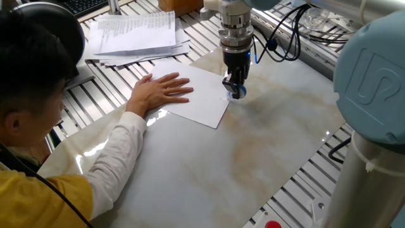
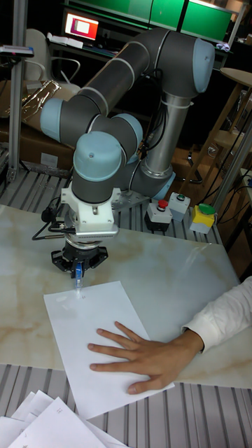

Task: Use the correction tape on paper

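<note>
The paper (image 1: 204,101) is a blank white sheet lying on the marble tabletop (image 1: 266,145), seen also in the tall fixed view as paper (image 2: 80,329). My gripper (image 1: 235,89) points straight down at the sheet's right edge, shut on the small blue correction tape (image 1: 235,93). In the tall fixed view the gripper (image 2: 78,268) holds the correction tape (image 2: 78,275) with its tip touching the middle of the paper's top edge. Whether a tape mark is left on the sheet I cannot tell.
A person's hand (image 1: 159,92) lies flat on the paper, holding it down, also visible as the hand (image 2: 140,353). A stack of printed papers (image 1: 136,33) lies beyond it. The arm's base (image 1: 373,95) stands at the right. Button boxes (image 2: 180,210) sit behind the tabletop.
</note>
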`<act>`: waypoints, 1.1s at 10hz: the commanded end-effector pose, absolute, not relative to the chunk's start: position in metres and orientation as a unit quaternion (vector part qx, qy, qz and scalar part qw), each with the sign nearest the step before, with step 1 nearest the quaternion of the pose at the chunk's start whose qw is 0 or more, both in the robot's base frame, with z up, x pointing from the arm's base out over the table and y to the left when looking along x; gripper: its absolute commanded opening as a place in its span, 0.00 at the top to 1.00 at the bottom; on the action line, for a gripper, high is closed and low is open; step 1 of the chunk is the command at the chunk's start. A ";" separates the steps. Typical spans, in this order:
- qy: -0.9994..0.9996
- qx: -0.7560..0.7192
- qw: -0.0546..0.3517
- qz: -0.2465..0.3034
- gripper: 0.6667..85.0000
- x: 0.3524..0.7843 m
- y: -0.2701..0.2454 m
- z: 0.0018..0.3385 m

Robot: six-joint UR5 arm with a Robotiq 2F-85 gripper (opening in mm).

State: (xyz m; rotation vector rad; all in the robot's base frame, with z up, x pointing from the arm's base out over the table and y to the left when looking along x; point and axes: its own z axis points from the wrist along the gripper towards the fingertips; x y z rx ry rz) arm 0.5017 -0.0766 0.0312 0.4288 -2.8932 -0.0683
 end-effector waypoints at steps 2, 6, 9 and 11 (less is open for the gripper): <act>-0.983 0.158 0.093 0.002 0.99 0.518 -0.075 0.043; -0.985 0.148 0.088 -0.019 0.99 0.527 -0.059 0.039; -0.984 0.151 0.090 -0.017 0.99 0.528 -0.064 0.035; -0.984 0.152 0.092 -0.021 0.99 0.527 -0.066 0.031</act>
